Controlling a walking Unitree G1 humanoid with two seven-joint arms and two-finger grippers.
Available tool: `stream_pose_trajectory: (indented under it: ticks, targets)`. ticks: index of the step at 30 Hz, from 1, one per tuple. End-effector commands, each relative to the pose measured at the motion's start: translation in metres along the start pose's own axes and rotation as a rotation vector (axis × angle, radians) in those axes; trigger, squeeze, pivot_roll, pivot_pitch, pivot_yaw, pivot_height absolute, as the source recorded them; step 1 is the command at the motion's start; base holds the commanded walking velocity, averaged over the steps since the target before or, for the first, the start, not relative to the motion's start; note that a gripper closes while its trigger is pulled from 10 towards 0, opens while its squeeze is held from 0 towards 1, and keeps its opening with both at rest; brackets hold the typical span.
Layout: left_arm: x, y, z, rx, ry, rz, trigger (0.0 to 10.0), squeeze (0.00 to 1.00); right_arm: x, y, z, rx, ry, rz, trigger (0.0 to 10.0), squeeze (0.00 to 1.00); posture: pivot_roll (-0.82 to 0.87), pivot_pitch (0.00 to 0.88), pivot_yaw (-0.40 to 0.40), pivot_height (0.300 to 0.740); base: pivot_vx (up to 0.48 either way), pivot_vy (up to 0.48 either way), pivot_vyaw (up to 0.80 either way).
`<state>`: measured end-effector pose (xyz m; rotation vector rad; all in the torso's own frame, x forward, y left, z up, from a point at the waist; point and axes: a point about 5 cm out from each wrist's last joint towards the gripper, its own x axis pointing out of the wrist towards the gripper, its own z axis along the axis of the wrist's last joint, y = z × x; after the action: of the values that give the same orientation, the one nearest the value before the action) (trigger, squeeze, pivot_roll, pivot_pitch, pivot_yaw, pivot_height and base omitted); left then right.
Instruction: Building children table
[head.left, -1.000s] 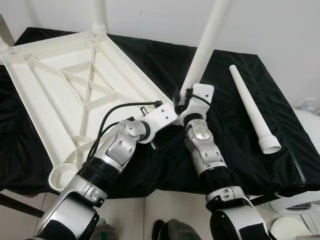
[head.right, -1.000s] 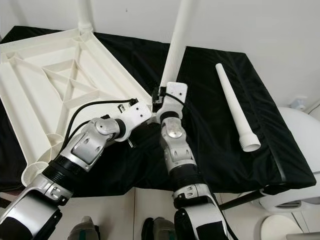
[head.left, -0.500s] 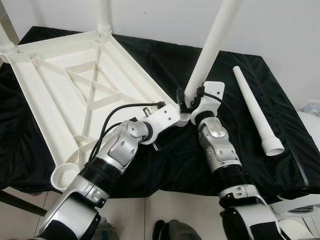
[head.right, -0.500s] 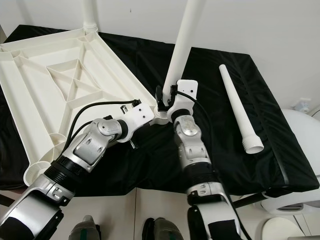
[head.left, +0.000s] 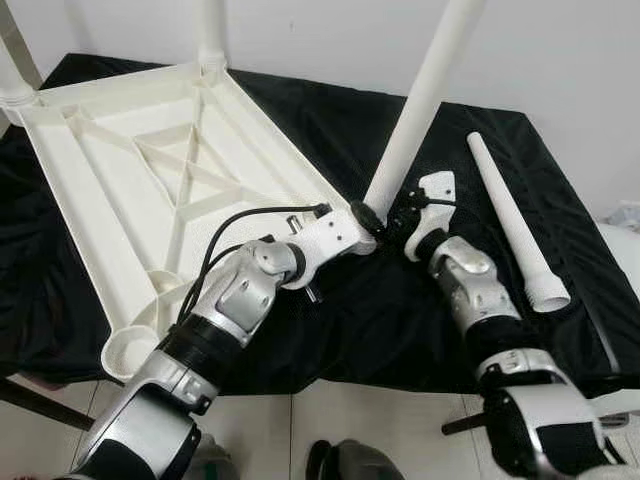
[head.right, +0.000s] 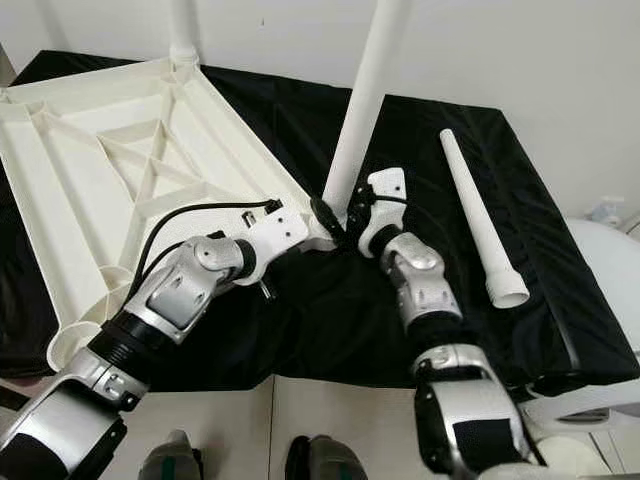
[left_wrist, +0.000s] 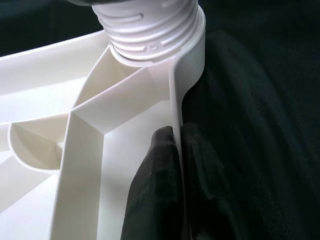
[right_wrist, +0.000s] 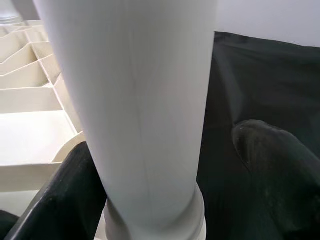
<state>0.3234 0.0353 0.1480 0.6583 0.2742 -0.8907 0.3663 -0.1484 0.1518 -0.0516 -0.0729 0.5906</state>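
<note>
The white tabletop (head.left: 130, 190) lies upside down on a black cloth. Two legs (head.left: 210, 30) stand at its far corners. A third white leg (head.left: 415, 110) rises, leaning right, from the threaded socket (left_wrist: 150, 25) at the near right corner. My left gripper (head.left: 358, 220) is shut on the tabletop's rim (left_wrist: 175, 100) just below that socket. My right gripper (head.left: 397, 215) straddles the base of this leg (right_wrist: 140, 100). It is open: one finger (right_wrist: 65, 200) lies against the leg, the other (right_wrist: 272, 170) stands clear. A loose leg (head.left: 510, 225) lies on the cloth to the right.
The black cloth (head.left: 380, 320) covers the work table and drops over its front edge just below my forearms. A white wall stands right behind the table. A white rounded object (head.right: 600, 290) sits off the table's right end.
My right forearm has swung out to the right and its wrist has turned round the leg's base. The left gripper has kept its hold on the rim. The camera has shifted slightly.
</note>
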Motion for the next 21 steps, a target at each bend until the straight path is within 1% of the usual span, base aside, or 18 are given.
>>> stream_pose_trajectory:
  ticks: [1, 5, 10, 16, 17, 18, 19, 20, 21]
  targets:
    - [0.0027, -0.0063, -0.0021, 0.008, 0.016, -0.037, 10.0, 0.0, -0.006, -0.0135, 0.0052, 0.014, -0.015, 0.02, 10.0, 0.0, 0.07, 0.033, -0.107, 0.74, 0.0, 0.0, 0.0]
    - [0.0023, -0.0072, -0.0023, 0.005, 0.016, -0.038, 10.0, 0.0, -0.0045, -0.0152, 0.007, 0.04, -0.009, 0.121, 10.0, 0.0, 0.08, 0.037, -0.107, 0.74, 0.0, 0.0, 0.0]
    - [0.0023, -0.0076, -0.0022, 0.004, 0.017, -0.039, 10.0, 0.0, -0.0027, -0.0163, 0.0087, 0.007, 0.009, 0.173, 10.0, 0.0, 0.08, 0.039, -0.106, 0.74, 0.0, 0.0, 0.0]
    - [0.0022, -0.0069, -0.0024, 0.003, 0.018, -0.037, 10.0, 0.0, -0.0006, -0.0175, 0.0094, 0.012, 0.048, 0.219, 10.0, 0.0, 0.08, 0.035, -0.106, 0.74, 0.0, 0.0, 0.0]
    - [0.0023, -0.0066, -0.0024, 0.004, 0.018, -0.036, 10.0, 0.0, -0.0004, -0.0176, 0.0092, 0.008, 0.057, 0.227, 8.4, 0.0, 0.08, 0.035, -0.106, 0.74, 0.0, 0.0, 0.0]
    - [0.0021, -0.0063, -0.0019, 0.004, 0.016, -0.035, 10.0, 0.0, -0.0002, -0.0178, 0.009, 0.001, 0.065, 0.24, 7.8, 0.0, 0.08, 0.034, -0.106, 0.74, 0.0, 0.0, 0.0]
    - [0.0021, -0.0061, -0.0017, 0.004, 0.016, -0.035, 10.0, 0.0, 0.0001, -0.0173, 0.0088, -0.002, 0.068, 0.246, 4.5, 0.0, 0.08, 0.033, -0.104, 0.74, 0.0, 0.0, 0.0]
    - [0.0021, -0.0061, -0.0017, 0.004, 0.016, -0.035, 10.0, 0.0, 0.0001, -0.0173, 0.0088, -0.002, 0.068, 0.246, 4.5, 0.0, 0.08, 0.033, -0.104, 0.74, 0.0, 0.0, 0.0]
    - [0.0022, -0.0058, -0.0015, 0.005, 0.015, -0.034, 10.0, 0.0, 0.0009, -0.0158, 0.0079, -0.005, 0.078, 0.259, 2.8, 0.0, 0.08, 0.032, -0.103, 0.74, 0.0, 0.0, 0.0]
